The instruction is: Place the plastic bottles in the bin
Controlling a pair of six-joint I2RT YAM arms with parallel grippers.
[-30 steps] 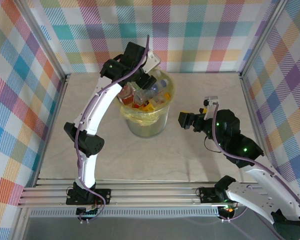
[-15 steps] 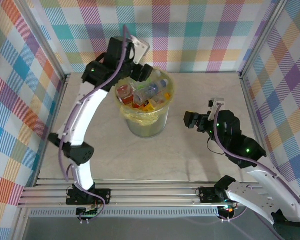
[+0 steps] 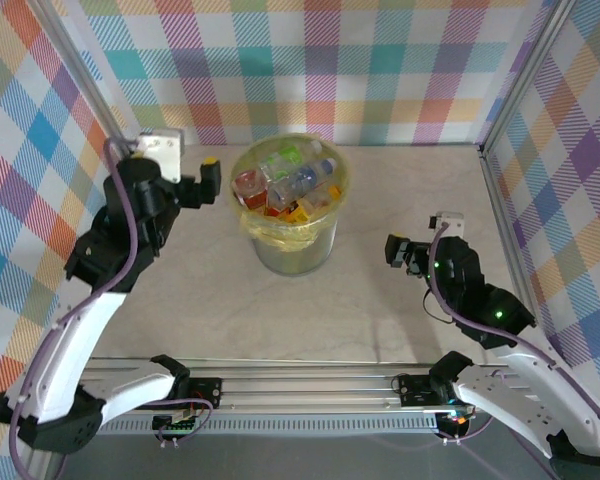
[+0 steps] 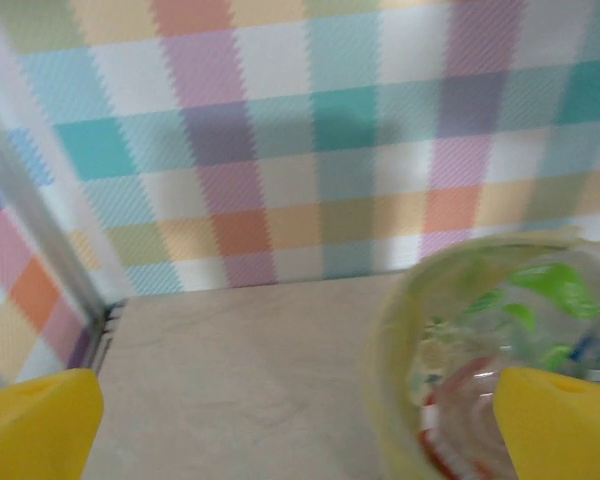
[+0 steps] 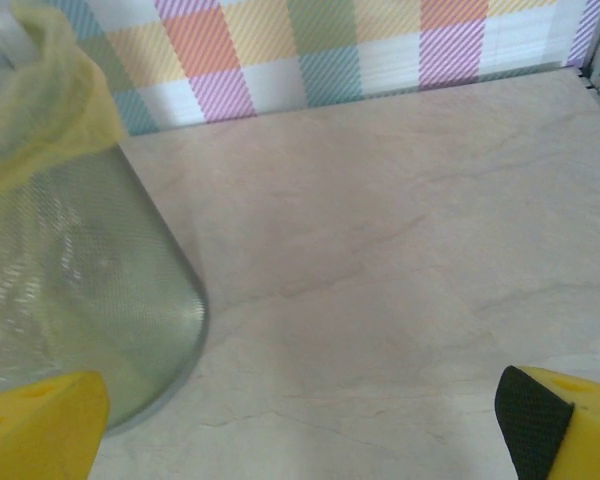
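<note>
Judging from the overhead view, the task looks to be at or near its close: every one of the plastic bottles (image 3: 285, 185) in sight lies heaped inside the bin (image 3: 298, 255), which stands upright at the middle of the counter (image 3: 380, 190) towards the back wall, its yellow-green liner folded over the rim. On the left, the left end effector (image 3: 205, 180) hangs beside the bin's rim, near it but apart, pointing towards the back wall. From the left wrist its yellow fingertips (image 4: 35, 420) sit at the two lower corners of the frame, spread wide with nothing between them, and the bin (image 4: 390, 330) with the bottles (image 4: 510, 310) blurred inside it lies ahead to the right. On the right, the right end effector (image 3: 398, 250) is raised well over the counter, well apart from the bin, and it too faces the back wall. In its own wrist view the fingertips (image 5: 40, 425) gape just as wide and grip nothing, with the bin's mesh wall (image 5: 70, 290) at the left and bare counter ahead. The step in hand seems to be the clearing away after a drop. The next move probably calls only for a check round the bin for any stray bottle, then drawing both arms home.
</note>
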